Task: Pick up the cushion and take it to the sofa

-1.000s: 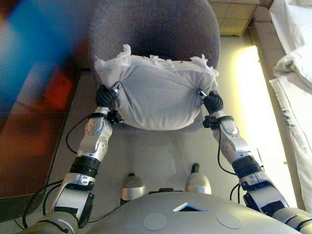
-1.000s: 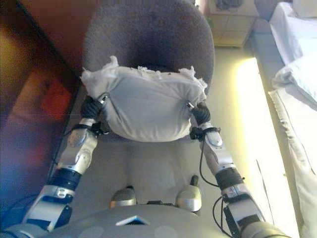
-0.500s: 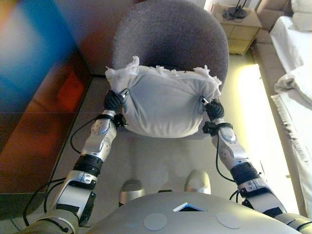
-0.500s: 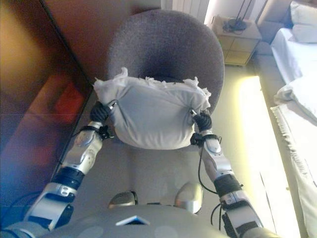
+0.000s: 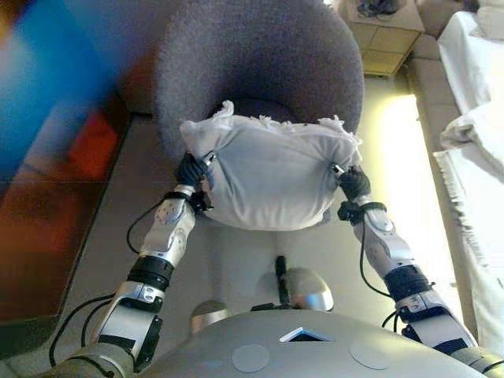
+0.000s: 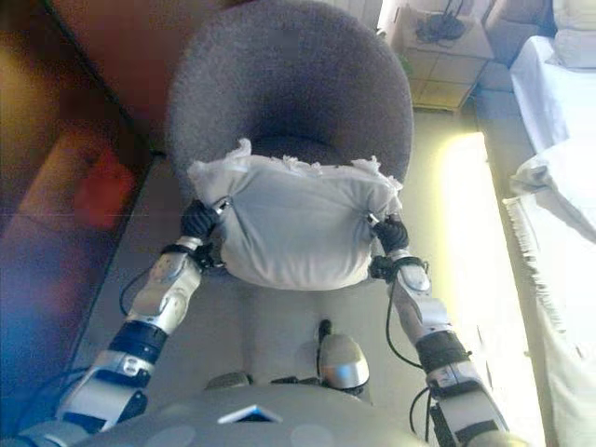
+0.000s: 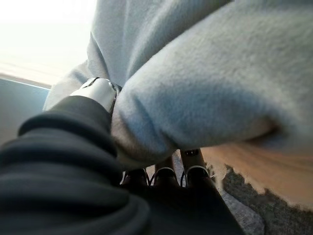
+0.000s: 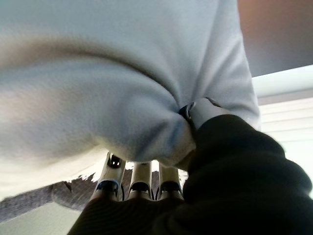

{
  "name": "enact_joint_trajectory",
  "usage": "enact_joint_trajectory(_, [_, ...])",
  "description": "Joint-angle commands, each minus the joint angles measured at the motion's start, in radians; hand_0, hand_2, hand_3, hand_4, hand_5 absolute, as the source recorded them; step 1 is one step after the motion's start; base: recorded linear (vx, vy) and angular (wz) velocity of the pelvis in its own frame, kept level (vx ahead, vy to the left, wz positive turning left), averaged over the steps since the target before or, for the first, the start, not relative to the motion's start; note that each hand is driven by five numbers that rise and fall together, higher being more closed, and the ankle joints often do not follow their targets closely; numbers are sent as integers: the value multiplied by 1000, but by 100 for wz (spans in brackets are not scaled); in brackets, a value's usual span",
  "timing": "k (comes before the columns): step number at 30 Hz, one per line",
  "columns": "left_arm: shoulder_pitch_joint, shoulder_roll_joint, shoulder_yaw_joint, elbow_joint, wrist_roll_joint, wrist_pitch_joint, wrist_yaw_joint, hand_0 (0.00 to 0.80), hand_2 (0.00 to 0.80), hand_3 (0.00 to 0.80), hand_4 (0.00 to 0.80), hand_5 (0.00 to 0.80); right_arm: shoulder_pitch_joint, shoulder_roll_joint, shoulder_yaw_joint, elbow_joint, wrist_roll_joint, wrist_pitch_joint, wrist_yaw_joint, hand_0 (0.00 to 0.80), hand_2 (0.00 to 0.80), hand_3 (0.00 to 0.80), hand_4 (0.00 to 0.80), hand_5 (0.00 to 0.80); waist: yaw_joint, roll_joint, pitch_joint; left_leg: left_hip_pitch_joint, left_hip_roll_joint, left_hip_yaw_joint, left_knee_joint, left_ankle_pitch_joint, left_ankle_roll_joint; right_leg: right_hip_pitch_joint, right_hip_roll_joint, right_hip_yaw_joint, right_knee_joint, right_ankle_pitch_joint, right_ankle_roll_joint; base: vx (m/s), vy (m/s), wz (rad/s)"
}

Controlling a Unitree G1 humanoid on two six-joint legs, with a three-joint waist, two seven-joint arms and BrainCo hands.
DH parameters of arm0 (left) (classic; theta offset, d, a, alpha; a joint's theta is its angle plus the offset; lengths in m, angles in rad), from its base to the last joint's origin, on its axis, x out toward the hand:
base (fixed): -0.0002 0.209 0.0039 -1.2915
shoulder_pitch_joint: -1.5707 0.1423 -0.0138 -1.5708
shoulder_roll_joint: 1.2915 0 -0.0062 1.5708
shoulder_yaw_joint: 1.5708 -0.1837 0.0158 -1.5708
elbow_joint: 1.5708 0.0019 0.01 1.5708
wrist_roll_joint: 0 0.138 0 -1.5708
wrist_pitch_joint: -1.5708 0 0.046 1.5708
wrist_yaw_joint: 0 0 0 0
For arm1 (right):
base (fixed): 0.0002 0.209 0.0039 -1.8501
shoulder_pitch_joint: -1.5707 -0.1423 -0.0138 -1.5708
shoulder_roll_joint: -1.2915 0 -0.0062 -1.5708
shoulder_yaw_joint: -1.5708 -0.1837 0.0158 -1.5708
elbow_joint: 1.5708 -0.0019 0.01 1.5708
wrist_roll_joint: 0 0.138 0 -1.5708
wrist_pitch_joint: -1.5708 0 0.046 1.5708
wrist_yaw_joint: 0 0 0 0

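The white cushion (image 5: 272, 173) is held up in the air between the two arms, in front of a round grey upholstered chair (image 5: 260, 55) whose seat shows just beyond the cushion's frayed top edge. The cushion hangs clear of the floor (image 5: 236, 252), its lower bulge sagging between the wrists.

The left robot hand (image 5: 191, 168) grips the cushion's left side: in its wrist view the thumb (image 7: 100, 93) presses into the fabric from above while the fingers (image 7: 193, 164) curl under the fold, so the hand is clamped on the cushion. The right robot hand (image 5: 352, 181) does the same on the right side, its thumb (image 8: 203, 108) dug into a pinch of cloth and its fingers (image 8: 139, 178) wrapped beneath, also clamped on the cushion. Both hands sit at about the same height, one at each end of the cushion, and the fabric puckers where each thumb bites in.

To the right of the chair stands a small pale bedside cabinet (image 5: 386, 35), and further right lies a bed with white bedding (image 5: 472, 134). A dark reddish-brown panel (image 6: 65, 186) runs along the left side of the scene
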Motion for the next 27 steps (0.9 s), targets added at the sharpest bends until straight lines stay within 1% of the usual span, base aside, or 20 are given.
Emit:
enact_joint_trajectory(1, [-10, 11, 46, -141, -41, -75, 5, 800, 800, 800, 800, 800, -45, 21, 6, -99, 12, -59, 48, 800, 800, 800, 800, 800, 18, -28, -106, -29, 7, 13, 425, 287, 25, -50, -20, 46, -62, 114, 13, 262, -164, -36])
enact_joint_trajectory(3, [-3, 4, 48, -142, -38, -71, 2, 800, 800, 800, 800, 800, -38, 21, 12, -85, 19, -78, 50, 800, 800, 800, 800, 800, 36, -40, -100, -113, 29, 14, 459, 259, 52, -6, -20, 49, -55, 85, -1, 276, -41, -43])
enact_joint_trajectory(4, [-5, 1, 44, -135, -30, -73, -11, 800, 800, 800, 800, 800, -38, 24, 16, -75, 18, -89, 44, 800, 800, 800, 800, 800, 48, -44, -95, -152, 26, 7, 445, 246, 68, 17, -16, 64, -59, 75, -3, 263, 69, -35])
enact_joint_trajectory(6, [-10, 3, 38, -127, -27, -78, -21, 800, 800, 800, 800, 800, -42, 25, 17, -70, 21, -98, 30, 800, 800, 800, 800, 800, 65, -39, -83, -191, 29, 6, 369, 240, 82, 49, -3, 76, -64, 55, 1, 159, 72, -4])
enact_joint_trajectory(7, [-10, 3, 38, -127, -27, -78, -21, 800, 800, 800, 800, 800, -42, 25, 17, -70, 21, -98, 30, 800, 800, 800, 800, 800, 65, -39, -82, -191, 29, 6, 369, 240, 82, 50, -3, 76, -64, 55, 1, 295, 205, -3])
enact_joint_trajectory(8, [-17, 13, 33, -121, -32, -73, -36, 800, 800, 800, 800, 800, -58, 27, 5, -65, 74, -75, 10, 800, 800, 800, 800, 800, 87, -20, -74, -201, 41, 3, 160, 255, 83, 88, 9, 79, -71, 20, 19, 420, 313, 2])
enact_joint_trajectory(9, [-22, 16, 31, -117, -33, -70, -41, 800, 800, 800, 800, 800, -61, 37, -3, -58, 100, -66, 10, 800, 800, 800, 800, 800, 105, -4, -68, -214, 48, -7, 20, 284, 71, 118, 15, 83, -75, -4, 30, 575, 414, 9])
enact_joint_trajectory(12, [-24, 8, 25, -96, -39, -84, -50, 800, 800, 800, 800, 800, -50, 48, -4, -58, 85, -55, 4, 800, 800, 800, 800, 800, 144, 16, -59, -242, 51, -16, -222, 319, 47, 204, -3, 91, -106, -44, 58, 418, 269, 5])
enact_joint_trajectory(13, [-20, 9, 24, -97, -39, -84, -52, 800, 800, 800, 800, 800, -42, 51, -2, -62, 80, -49, 2, 800, 800, 800, 800, 800, 155, 24, -59, -258, 54, -16, -265, 345, 38, 227, -4, 95, -110, -55, 64, 472, 255, -34])
enact_joint_trajectory(14, [-13, 11, 25, -99, -37, -84, -54, 800, 800, 800, 800, 800, -29, 51, -1, -65, 74, -47, 5, 800, 800, 800, 800, 800, 167, 29, -61, -279, 52, -17, -292, 366, 34, 252, -8, 101, -112, -69, 68, 396, 205, -36])
enact_joint_trajectory(16, [-13, 11, 31, -94, -37, -90, -65, 800, 800, 800, 800, 800, -26, 48, 1, -61, 68, -42, 8, 800, 800, 800, 800, 800, 178, 33, -68, -307, 49, -4, -308, 380, 32, 282, -23, 94, -104, -100, 77, 343, 213, -34])
enact_joint_trajectory(17, [-20, 10, 35, -93, -39, -90, -69, 800, 800, 800, 800, 800, -36, 51, 1, -50, 67, -47, 11, 800, 800, 800, 800, 800, 176, 37, -72, -300, 53, 19, -300, 369, 41, 282, -32, 82, -91, -115, 79, 263, 232, -65])
enact_joint_trajectory(18, [-32, 8, 38, -88, -38, -91, -69, 800, 800, 800, 800, 800, -47, 60, 3, -44, 64, -50, 9, 800, 800, 800, 800, 800, 175, 43, -75, -293, 50, 20, -289, 364, 43, 281, -44, 70, -63, -130, 87, 219, 237, -82])
enact_joint_trajectory(19, [-47, 11, 33, -78, -40, -95, -67, 800, 800, 800, 800, 800, -57, 66, 4, -34, 73, -60, 5, 800, 800, 800, 800, 800, 171, 49, -74, -285, 41, 30, -264, 339, 61, 277, -57, 66, -26, -147, 93, 193, 198, -91])
enact_joint_trajectory(21, [-64, 19, 20, -58, -47, -99, -62, 800, 800, 800, 800, 800, -61, 78, 2, -29, 83, -67, -11, 800, 800, 800, 800, 800, 179, 41, -78, -294, 13, 26, -220, 304, 87, 263, -94, 55, 64, -101, 121, 158, 149, -46])
enact_joint_trajectory(22, [-69, 19, 15, -54, -40, -102, -61, 800, 800, 800, 800, 800, -64, 82, 6, -40, 85, -70, -24, 800, 800, 800, 800, 800, 186, 39, -80, -291, 3, 43, -207, 292, 103, 234, -131, 32, 176, -33, 136, 123, 181, -5])
enact_joint_trajectory(23, [-74, 23, 5, -51, -35, -107, -54, 800, 800, 800, 800, 800, -66, 89, 16, -45, 87, -79, -33, 800, 800, 800, 800, 800, 186, 50, -77, -274, -1, 54, -204, 277, 119, 189, -149, 32, 303, 13, 139, 113, 198, -2])
enact_joint_trajectory(25, [-82, 32, -7, -44, -38, -110, -42, 800, 800, 800, 800, 800, -72, 96, 23, -40, 89, -86, -40, 800, 800, 800, 800, 800, 184, 62, -72, -253, -3, 57, -203, 265, 128, 143, -146, 42, 391, 30, 132, 142, 158, 6])
enact_joint_trajectory(26, [-95, 39, -12, -25, -46, -106, -40, 800, 800, 800, 800, 800, -82, 109, 29, -19, 94, -101, -46, 800, 800, 800, 800, 800, 186, 72, -65, -227, -13, 59, -192, 245, 135, 108, -173, 20, 450, 57, 120, 241, 128, 11])
enact_joint_trajectory(27, [-101, 41, -7, -22, -49, -94, -46, 800, 800, 800, 800, 800, -90, 117, 32, -5, 97, -107, -54, 800, 800, 800, 800, 800, 192, 68, -66, -215, -24, 63, -185, 237, 134, 108, -191, -4, 422, 60, 114, 298, 95, -8])
